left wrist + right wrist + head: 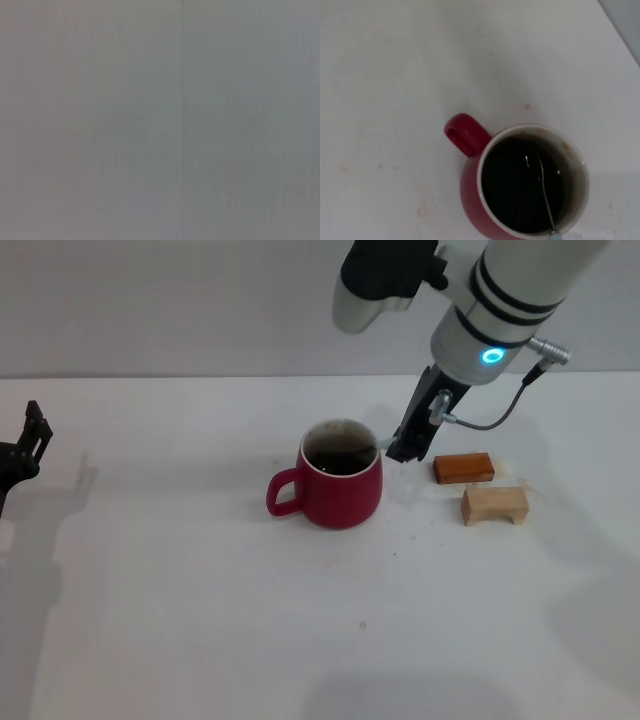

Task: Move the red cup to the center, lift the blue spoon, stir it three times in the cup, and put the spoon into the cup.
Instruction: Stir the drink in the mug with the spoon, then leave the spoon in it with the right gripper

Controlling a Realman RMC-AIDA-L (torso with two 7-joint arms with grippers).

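1. While the right gripper (408,448) pinches the blue spoon (546,195) over the red cup's (338,490) rim, its bowl sits in dark liquid.
2. Mid-worktop (200,620) the cup stands; an orange-brown block (463,468) and a tan wooden block (494,505) lie toward the right edge; the left gripper (25,445) is parked at the left edge, grip unclear.

Bright, even light; soft shadows

Red cup (340,490) upright near middle of table, handle twd robot's left. White inside, dark drink in it. Blue spoon (546,192) in cup: thin grey stem slants down into drink, pale blue end rests on rim.
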